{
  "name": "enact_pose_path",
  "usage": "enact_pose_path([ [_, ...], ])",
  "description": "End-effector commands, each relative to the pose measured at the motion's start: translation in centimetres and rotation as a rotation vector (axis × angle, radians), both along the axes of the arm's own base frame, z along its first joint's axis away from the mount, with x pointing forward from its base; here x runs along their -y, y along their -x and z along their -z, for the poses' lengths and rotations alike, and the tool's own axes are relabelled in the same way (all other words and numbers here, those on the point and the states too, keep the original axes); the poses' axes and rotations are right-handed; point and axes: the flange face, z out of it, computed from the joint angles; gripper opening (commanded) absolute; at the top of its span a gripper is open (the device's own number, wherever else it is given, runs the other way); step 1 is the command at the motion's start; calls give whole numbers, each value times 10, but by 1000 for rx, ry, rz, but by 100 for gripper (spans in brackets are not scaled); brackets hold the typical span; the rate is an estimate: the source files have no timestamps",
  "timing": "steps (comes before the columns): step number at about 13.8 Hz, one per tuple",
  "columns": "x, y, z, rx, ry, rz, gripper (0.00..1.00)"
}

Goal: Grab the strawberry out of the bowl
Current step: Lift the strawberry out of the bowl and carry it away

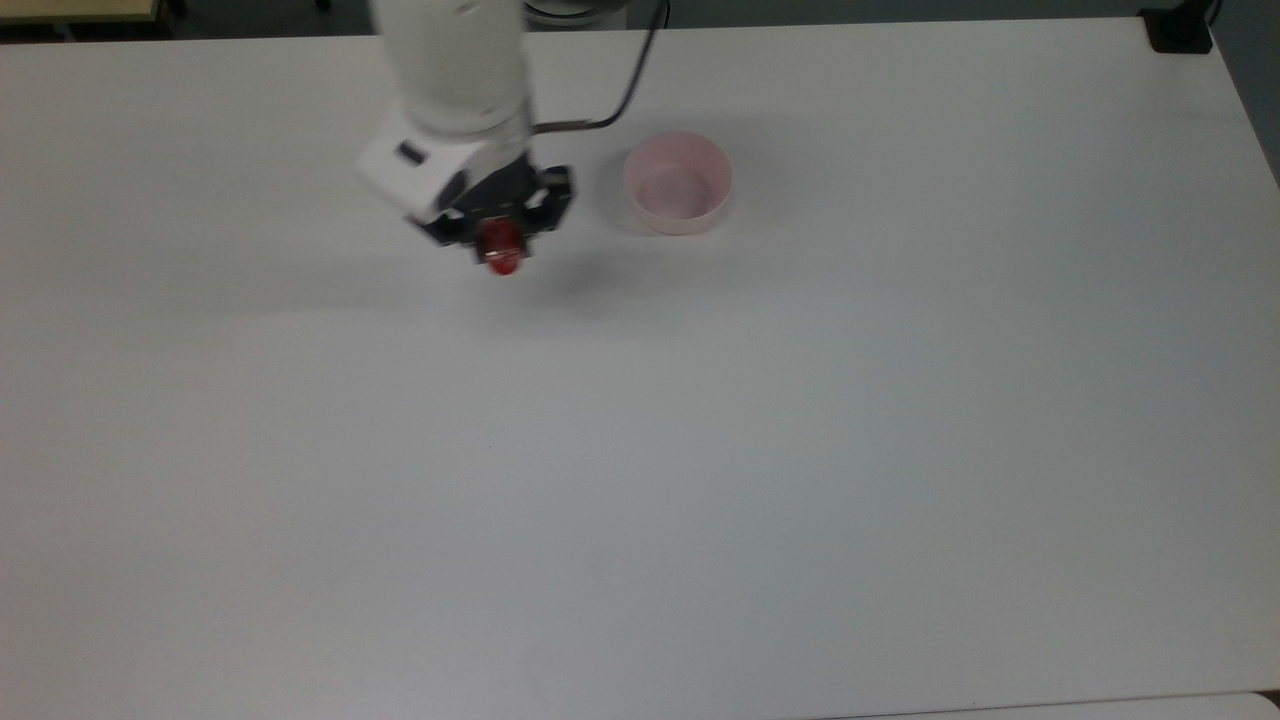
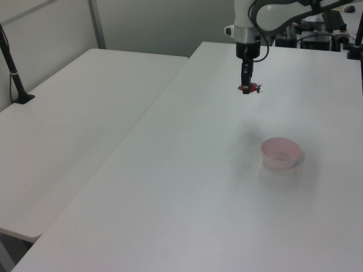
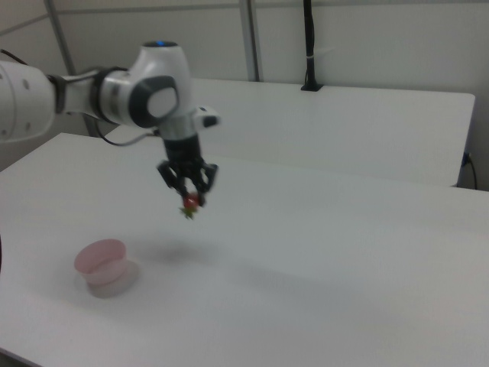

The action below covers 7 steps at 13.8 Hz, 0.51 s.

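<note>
The red strawberry hangs high above the white table, pinched in my gripper, which is shut on it. Its green cap points down in the right view. The pale pink bowl stands empty on the table, to the gripper's right in the top view and well below it in the left view.
The white table stretches wide around the bowl. A second white table adjoins it on the left view's left, with a black post on it. A black block sits at the top view's upper right corner.
</note>
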Motion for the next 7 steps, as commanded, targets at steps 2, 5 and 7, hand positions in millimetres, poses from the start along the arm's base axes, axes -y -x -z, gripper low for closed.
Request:
enact_pose_path([
  [2,42,-10,74,-66,87,-50,36],
  [5,61,-13,94,-55,102,-30,48],
  [7,64,-12,94,-54,107,-22,93],
])
